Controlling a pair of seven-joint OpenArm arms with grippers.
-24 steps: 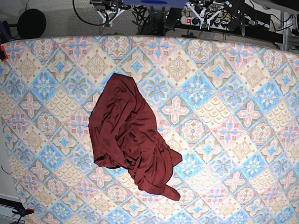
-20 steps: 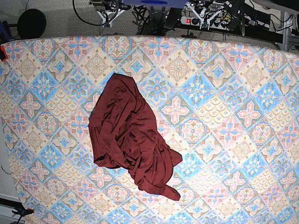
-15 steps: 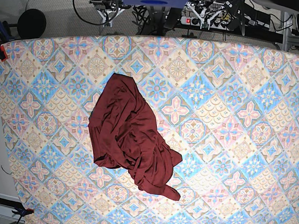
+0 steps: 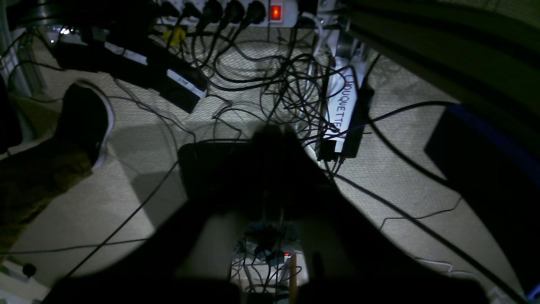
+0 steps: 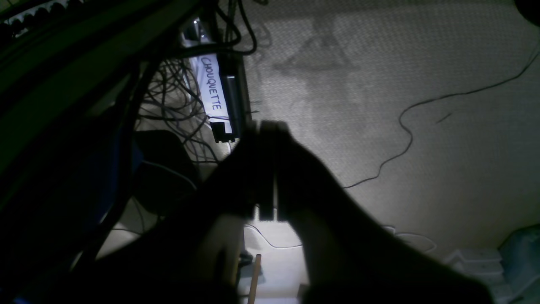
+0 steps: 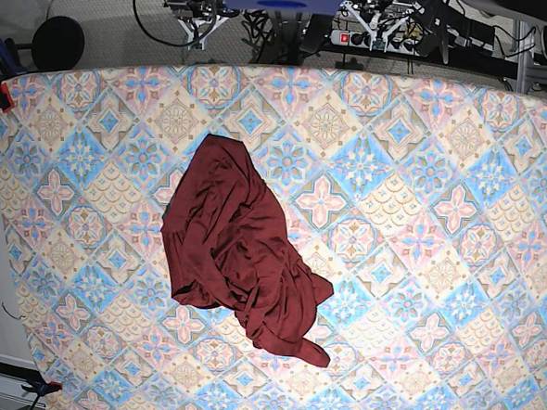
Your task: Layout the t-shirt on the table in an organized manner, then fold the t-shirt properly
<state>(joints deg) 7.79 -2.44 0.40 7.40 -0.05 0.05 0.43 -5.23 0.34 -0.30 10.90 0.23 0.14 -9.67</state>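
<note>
While one shirt (image 6: 238, 249) lies crumpled left of desk (image 6: 421, 223) centre, clear of every edge, wide bare room stays to its right. Both hands, left (image 4: 274, 139) and right (image 5: 268, 128), are closed, empty, over floor cables.

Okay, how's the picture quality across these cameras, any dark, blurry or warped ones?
Base view: bright and sharp, the t-shirt crisp, though the table edges bow from lens distortion. Left wrist view: dim, the left gripper a blurred silhouette. Right wrist view: equally dark, the right gripper out of focus.
</note>
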